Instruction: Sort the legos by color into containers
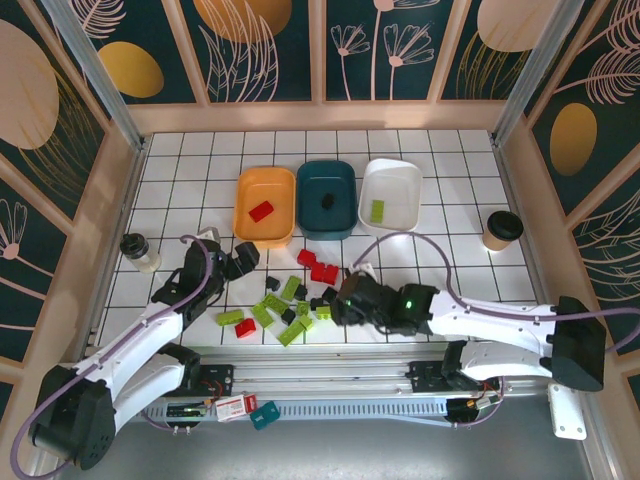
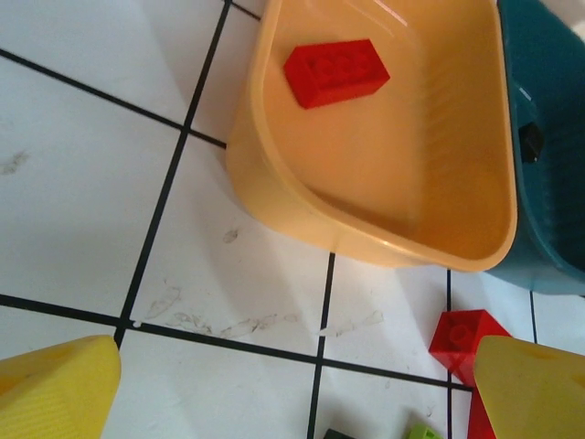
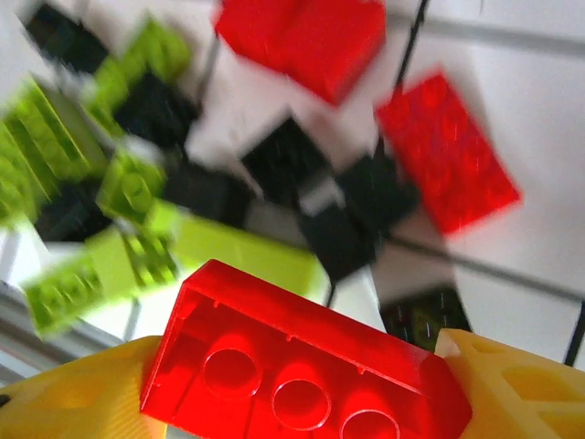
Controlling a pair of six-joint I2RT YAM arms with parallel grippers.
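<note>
Right claw (image 3: pixel 297 402) clamps red lego (image 3: pixel 302 357), bottom edge cropped | loose legos (image 3: pixel 448 155) behind blurred | left claw (image 2: pixel 292 389) wide, partly cropped

The orange plastic tub (image 2: pixel 274 183) is smooth and shiny. The red plastic brick (image 3: pixel 302 366) is glossy. The white tiled tabletop (image 2: pixel 73 183) is smooth but smudged. The yellow plastic fingers (image 2: pixel 55 393) look matt.

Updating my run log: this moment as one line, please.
left gripper open, empty, near orange tub | right gripper shut on red brick over loose bricks
</note>
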